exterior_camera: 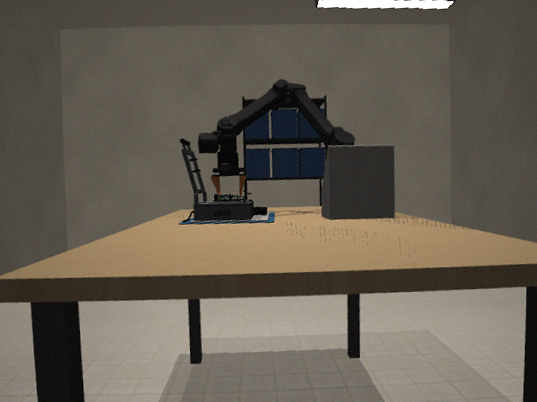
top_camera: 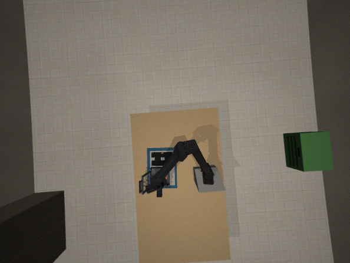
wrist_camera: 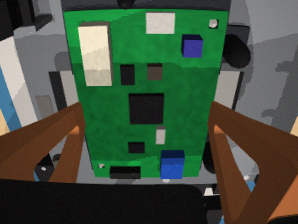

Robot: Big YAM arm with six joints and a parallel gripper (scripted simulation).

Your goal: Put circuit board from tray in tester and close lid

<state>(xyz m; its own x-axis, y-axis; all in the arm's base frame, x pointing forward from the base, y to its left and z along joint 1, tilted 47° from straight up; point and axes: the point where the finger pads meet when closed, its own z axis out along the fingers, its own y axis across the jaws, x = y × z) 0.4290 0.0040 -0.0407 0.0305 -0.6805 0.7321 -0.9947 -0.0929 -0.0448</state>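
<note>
The green circuit board (wrist_camera: 175,90) (exterior_camera: 228,198) is face up at the top of the tester (exterior_camera: 222,213) (wrist_camera: 260,107) (top_camera: 155,170). Its white connector (wrist_camera: 96,55) is at the upper left in the wrist view. A light pin tip shows in the hole at the board's upper right; a small light spot shows in the lower-left hole. Whether the board lies fully flat cannot be told. My gripper (wrist_camera: 146,111) (exterior_camera: 230,197) points down, its orange fingers against the board's two long edges. The lid (exterior_camera: 185,142) (top_camera: 140,187) stands open. The hook cannot be made out.
The black tray (top_camera: 154,162) is beside the tester on the blue-edged mat (top_camera: 148,159) (exterior_camera: 271,218). A grey block (exterior_camera: 360,183) (top_camera: 218,187) stands to the right, by the arm's base. A black part (exterior_camera: 260,211) sticks out from the tester's side.
</note>
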